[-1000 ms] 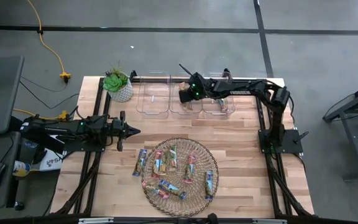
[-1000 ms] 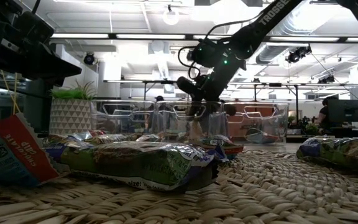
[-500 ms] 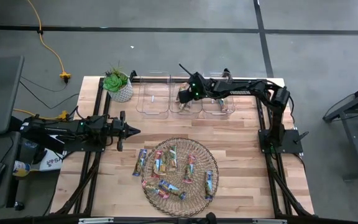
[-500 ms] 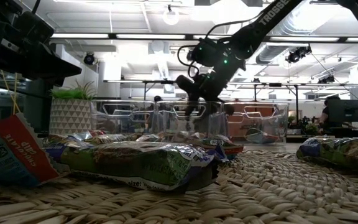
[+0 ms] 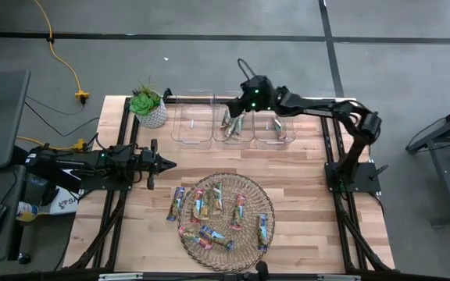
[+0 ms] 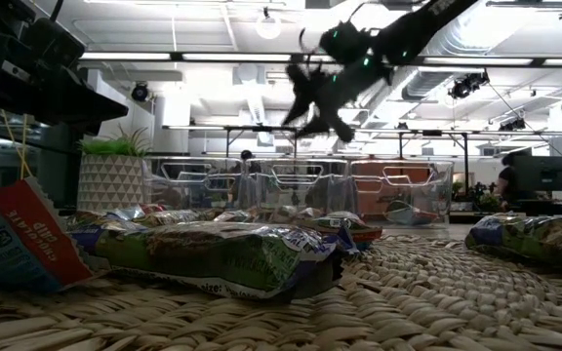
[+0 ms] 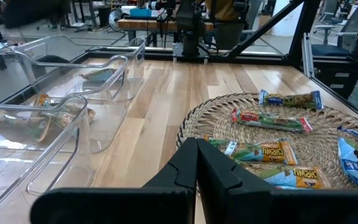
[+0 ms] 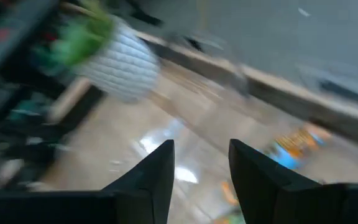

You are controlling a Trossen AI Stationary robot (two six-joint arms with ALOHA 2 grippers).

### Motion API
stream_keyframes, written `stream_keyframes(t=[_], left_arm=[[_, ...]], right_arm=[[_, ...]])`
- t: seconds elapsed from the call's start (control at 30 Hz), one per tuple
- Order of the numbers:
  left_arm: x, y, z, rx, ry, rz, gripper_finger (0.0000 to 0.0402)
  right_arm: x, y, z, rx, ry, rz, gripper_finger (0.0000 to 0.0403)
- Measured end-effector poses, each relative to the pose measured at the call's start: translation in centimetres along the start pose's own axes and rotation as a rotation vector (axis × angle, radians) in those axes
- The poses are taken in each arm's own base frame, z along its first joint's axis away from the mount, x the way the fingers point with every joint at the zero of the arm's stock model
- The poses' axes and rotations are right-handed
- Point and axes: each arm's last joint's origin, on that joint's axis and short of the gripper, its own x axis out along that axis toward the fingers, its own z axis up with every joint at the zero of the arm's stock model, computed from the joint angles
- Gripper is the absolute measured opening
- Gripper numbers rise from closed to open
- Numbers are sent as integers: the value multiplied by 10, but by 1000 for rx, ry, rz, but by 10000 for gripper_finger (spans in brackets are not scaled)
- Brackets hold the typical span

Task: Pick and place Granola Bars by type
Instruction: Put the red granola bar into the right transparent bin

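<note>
Several granola bars (image 5: 219,211) in blue, green/tan and pink/red wrappers lie flat on the round wicker mat (image 5: 250,187); they also show in the left wrist view (image 7: 272,121). More bars lie in the middle bin (image 5: 231,125) and the right bin (image 5: 278,126). My right gripper (image 5: 239,113) hangs open and empty above the middle bin, well clear of its rim in the low view (image 6: 310,109); its fingers stand apart in its wrist view (image 8: 201,158). My left gripper (image 5: 166,164) waits shut at the table's left, beside the mat (image 7: 196,158).
Three clear plastic bins stand in a row along the far edge, the left one (image 5: 191,125) nearest a potted plant (image 5: 148,105) at the far left corner. Bare wood lies between bins and mat. A person shows in the room beyond (image 6: 507,180).
My right gripper has risen from down inside the middle bin to well above its rim, tipping as it went. Its arm has swung toward the table's far edge. The bars on the mat and my left arm have stayed still.
</note>
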Motion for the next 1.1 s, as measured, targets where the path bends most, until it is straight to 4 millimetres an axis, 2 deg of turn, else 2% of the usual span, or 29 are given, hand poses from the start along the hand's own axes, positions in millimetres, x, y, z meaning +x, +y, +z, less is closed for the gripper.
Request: stream_keyframes(t=[0.3,0.53,0.67,0.77,0.97,1.1], left_arm=[[0,0,0,0,0,0,1],[0,0,0,0,0,0,1],[0,0,0,0,0,0,1],[0,0,0,0,0,0,1],[0,0,0,0,0,0,1],[0,0,0,0,0,0,1]], right_arm=[[-74,42,35,-91,-106,308,135],[-134,76,42,-154,-164,490,135],[-158,93,36,-174,-161,545,135],[-168,103,27,-171,-116,572,135],[-169,120,-6,-155,91,574,135],[-169,128,-31,-104,227,483,135]])
